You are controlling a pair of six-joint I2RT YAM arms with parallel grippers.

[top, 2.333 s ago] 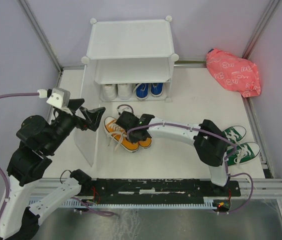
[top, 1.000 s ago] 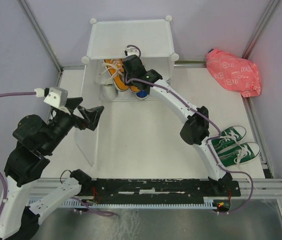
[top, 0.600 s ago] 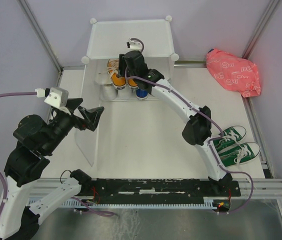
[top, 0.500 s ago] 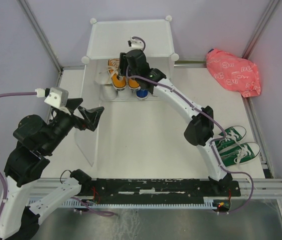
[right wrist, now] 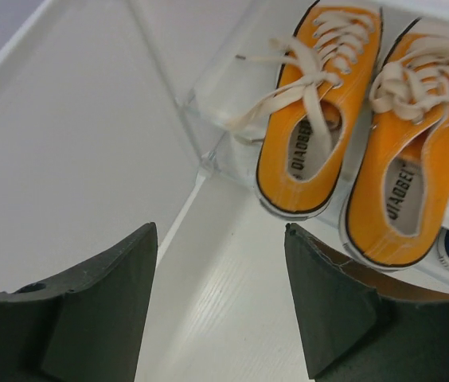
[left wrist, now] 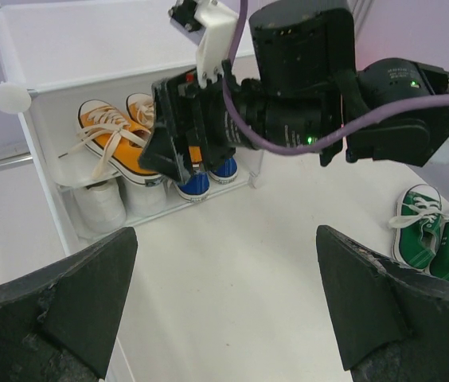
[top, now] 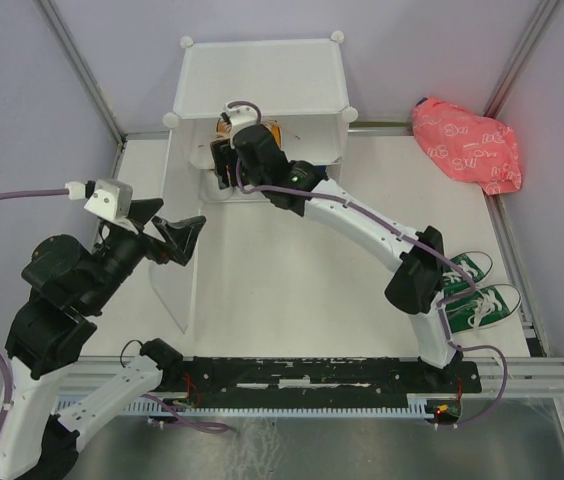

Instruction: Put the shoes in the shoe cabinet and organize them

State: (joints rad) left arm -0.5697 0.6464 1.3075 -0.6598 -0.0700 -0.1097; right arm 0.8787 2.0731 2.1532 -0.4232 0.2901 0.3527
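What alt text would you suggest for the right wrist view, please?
Two orange sneakers with white laces sit side by side on the cabinet shelf, heels toward the camera. The right gripper stands open and empty in the foreground.

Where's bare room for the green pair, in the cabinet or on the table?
Upper shelf, right of the orange shoes, looks bare. Table is open between the cabinet front, the green shoes and the door panel. Crowded: bottom level, filled by white shoes and blue shoes; the open right tool sits at the opening.

Right arm (top: 362,215) across cabinet (top: 262,75) mouth
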